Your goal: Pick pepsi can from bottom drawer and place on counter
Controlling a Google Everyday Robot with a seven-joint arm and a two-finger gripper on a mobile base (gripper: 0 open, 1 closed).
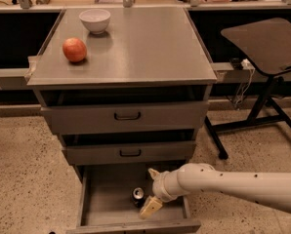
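The pepsi can (138, 195) stands upright in the open bottom drawer (104, 199), right of its middle; only its silver top and dark side show. My gripper (148, 190) reaches into the drawer from the right on a white arm. It is open: one cream finger (150, 207) lies in front of and right of the can, and the other (153, 172) is behind it. The can sits at the fingertips, just left of the gap. The counter (145, 48) is the grey top of the cabinet.
A red apple (74, 49) and a white bowl (95, 20) sit at the counter's back left. The two upper drawers (127, 116) with dark handles are slightly ajar. A dark side table (265, 43) on a stand is at the right. The floor is speckled.
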